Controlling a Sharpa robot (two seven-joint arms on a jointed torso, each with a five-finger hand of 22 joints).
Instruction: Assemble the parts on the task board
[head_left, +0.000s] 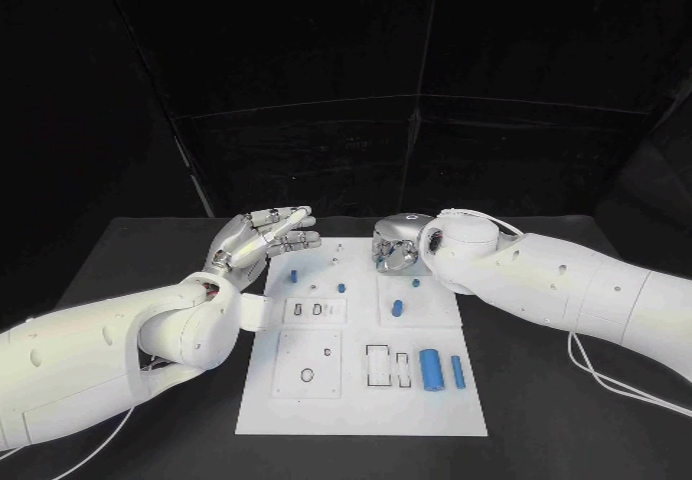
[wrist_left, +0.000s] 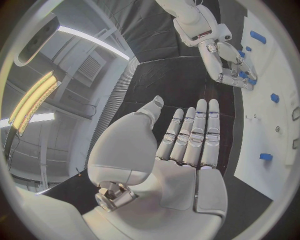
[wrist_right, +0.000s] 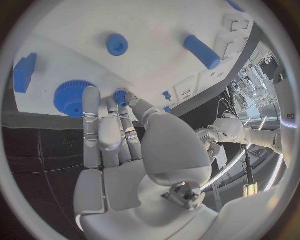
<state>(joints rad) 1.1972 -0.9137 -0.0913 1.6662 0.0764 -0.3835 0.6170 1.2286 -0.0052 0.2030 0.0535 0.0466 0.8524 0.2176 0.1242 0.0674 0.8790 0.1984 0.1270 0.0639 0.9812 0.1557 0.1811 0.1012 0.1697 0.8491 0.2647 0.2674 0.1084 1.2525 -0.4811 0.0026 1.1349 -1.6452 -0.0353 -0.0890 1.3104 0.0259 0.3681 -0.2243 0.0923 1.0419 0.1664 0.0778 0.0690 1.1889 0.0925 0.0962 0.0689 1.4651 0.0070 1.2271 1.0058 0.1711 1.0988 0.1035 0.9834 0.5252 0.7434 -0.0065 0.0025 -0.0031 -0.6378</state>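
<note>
fingers (wrist_left: 200, 131) of left hand (head_left: 265, 238) extended close together, right hand (head_left: 395, 250) pinching one small blue part (wrist_right: 120, 96) over task board (head_left: 361, 420)

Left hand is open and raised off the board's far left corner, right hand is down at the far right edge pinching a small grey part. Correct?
Not quite: the small part at the right hand's fingertips is blue, not grey, as the right wrist view shows. The left hand is open by the task board's far left corner.

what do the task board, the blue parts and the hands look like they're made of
Task board: probably rigid plastic, matte white, flat with clean-cut recesses.
Blue parts, such as the large cylinder and the gear: likely moulded or printed plastic, uniform matte blue with crisp teeth.
Left hand and right hand: silvery, seemingly metal segments, with bright glints.
</note>
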